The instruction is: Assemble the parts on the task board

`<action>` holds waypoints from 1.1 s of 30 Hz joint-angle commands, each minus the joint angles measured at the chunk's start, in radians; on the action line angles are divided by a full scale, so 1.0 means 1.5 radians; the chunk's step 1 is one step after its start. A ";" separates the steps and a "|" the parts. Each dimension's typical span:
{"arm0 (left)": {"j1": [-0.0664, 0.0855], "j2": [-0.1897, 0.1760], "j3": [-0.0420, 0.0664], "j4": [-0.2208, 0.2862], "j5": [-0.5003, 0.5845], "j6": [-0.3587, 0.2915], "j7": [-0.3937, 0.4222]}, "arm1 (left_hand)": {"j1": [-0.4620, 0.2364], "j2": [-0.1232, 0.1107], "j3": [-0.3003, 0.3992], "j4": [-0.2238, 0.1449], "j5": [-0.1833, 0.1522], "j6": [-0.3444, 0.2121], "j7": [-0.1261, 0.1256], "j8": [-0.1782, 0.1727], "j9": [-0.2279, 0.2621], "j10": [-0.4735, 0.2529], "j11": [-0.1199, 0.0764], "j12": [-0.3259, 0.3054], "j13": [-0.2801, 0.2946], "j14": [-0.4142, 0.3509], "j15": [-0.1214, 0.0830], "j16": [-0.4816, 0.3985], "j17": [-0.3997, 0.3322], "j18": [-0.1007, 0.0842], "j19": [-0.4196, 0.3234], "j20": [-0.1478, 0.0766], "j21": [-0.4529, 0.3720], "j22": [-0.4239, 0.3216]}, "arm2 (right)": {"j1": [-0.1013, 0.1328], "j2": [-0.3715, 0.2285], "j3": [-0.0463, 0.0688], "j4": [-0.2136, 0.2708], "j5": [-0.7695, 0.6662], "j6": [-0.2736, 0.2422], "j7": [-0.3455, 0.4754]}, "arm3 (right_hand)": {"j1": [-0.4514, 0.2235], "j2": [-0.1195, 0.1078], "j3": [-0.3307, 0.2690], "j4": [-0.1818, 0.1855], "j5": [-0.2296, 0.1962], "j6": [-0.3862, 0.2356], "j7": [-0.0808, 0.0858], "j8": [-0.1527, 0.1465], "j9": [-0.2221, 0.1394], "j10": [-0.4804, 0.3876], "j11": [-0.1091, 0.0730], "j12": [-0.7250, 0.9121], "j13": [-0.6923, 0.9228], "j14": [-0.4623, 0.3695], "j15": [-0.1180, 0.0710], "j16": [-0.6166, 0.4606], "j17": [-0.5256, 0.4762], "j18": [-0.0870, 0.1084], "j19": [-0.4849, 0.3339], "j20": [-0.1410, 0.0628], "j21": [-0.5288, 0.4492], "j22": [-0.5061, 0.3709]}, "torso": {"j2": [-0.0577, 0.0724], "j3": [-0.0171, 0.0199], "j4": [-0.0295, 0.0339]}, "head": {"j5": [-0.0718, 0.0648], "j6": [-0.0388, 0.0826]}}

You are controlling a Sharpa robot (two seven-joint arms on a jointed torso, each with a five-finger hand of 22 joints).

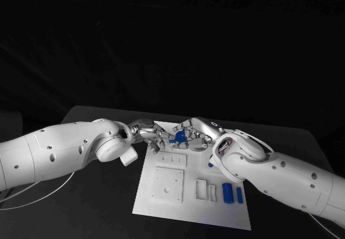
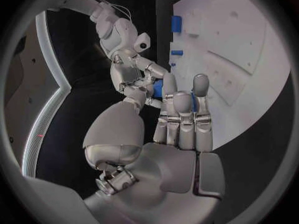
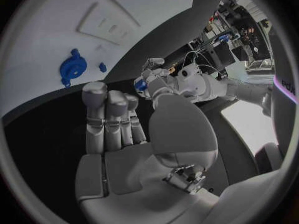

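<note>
Two robot hands meet over the far edge of the white board, with a small blue part between them.

The left hand [image 1: 147, 133] and the right hand [image 1: 193, 133] come together above the far end of the task board [image 1: 165, 199], and both have their fingers closed around a blue part [image 1: 178, 136], so it is held up off the board. On the near right side of the board lie two more blue parts [image 1: 232, 192], side by side. The right wrist view also shows a round blue part [image 3: 73, 67] sitting on the board, with a tiny blue piece [image 3: 102, 67] just beside it.
</note>
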 commanded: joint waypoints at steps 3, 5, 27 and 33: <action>0.000 0.001 0.000 -0.002 0.008 -0.022 -0.001 | 0.005 0.009 0.065 -0.070 0.009 0.015 -0.009 -0.005 0.003 0.012 -0.007 0.000 0.002 0.004 -0.003 0.004 0.002 0.010 -0.003 -0.001 0.009 0.014 | -0.012 -0.027 0.018 0.016 0.014 -0.037 0.010 | 0.014 -0.003 -0.010 0.004 0.006 0.000 -0.003 0.001 -0.001 -0.005 0.001 -0.003 -0.004 0.001 0.004 -0.004 0.000 0.003 0.036 0.005 -0.002 0.004 | -0.001 0.0004 -0.0004 | 0.002 -0.001; 0.000 0.001 0.000 -0.005 -0.001 -0.024 -0.006 | 0.005 0.008 0.065 -0.070 0.009 0.016 -0.009 -0.006 0.003 0.012 -0.007 0.000 0.002 0.004 -0.003 0.004 0.003 0.009 -0.004 -0.001 0.009 0.013 | -0.017 -0.042 0.029 0.020 0.019 -0.039 0.010 | 0.020 -0.001 -0.007 0.001 0.012 0.007 -0.003 0.001 -0.001 -0.005 0.000 -0.003 -0.005 0.001 0.004 -0.005 0.000 0.003 0.036 0.005 -0.001 0.004 | -0.001 0.0017 -0.0014 | 0.004 -0.001; 0.000 0.062 0.000 -0.017 -0.223 -0.107 -0.225 | 0.004 -0.007 0.072 -0.082 0.034 0.074 -0.014 -0.093 0.043 0.055 -0.014 -0.036 -0.001 0.031 -0.010 -0.011 0.009 0.008 0.005 -0.008 0.019 0.011 | -0.001 -0.083 0.154 -0.103 0.074 -0.055 0.019 | -0.002 0.004 0.029 -0.014 0.055 0.051 -0.007 0.002 0.001 -0.013 -0.004 -0.022 -0.030 0.000 0.001 -0.023 -0.012 0.002 0.035 0.003 -0.022 -0.006 | -0.016 0.0250 -0.0136 | 0.020 -0.011; -0.002 0.090 0.000 -0.022 -0.305 -0.125 -0.306 | -0.001 -0.013 0.078 -0.088 0.052 0.084 -0.016 -0.100 0.044 0.066 -0.017 -0.042 -0.002 0.043 -0.013 -0.016 0.010 0.010 0.014 -0.011 0.024 0.012 | 0.012 -0.068 0.160 -0.134 0.061 -0.056 0.007 | -0.003 0.003 -0.005 0.006 0.063 0.052 -0.008 0.002 0.001 -0.015 -0.004 -0.026 -0.038 -0.001 0.001 -0.033 -0.019 0.002 0.034 0.003 -0.033 -0.013 | -0.017 0.0261 -0.0132 | 0.019 -0.014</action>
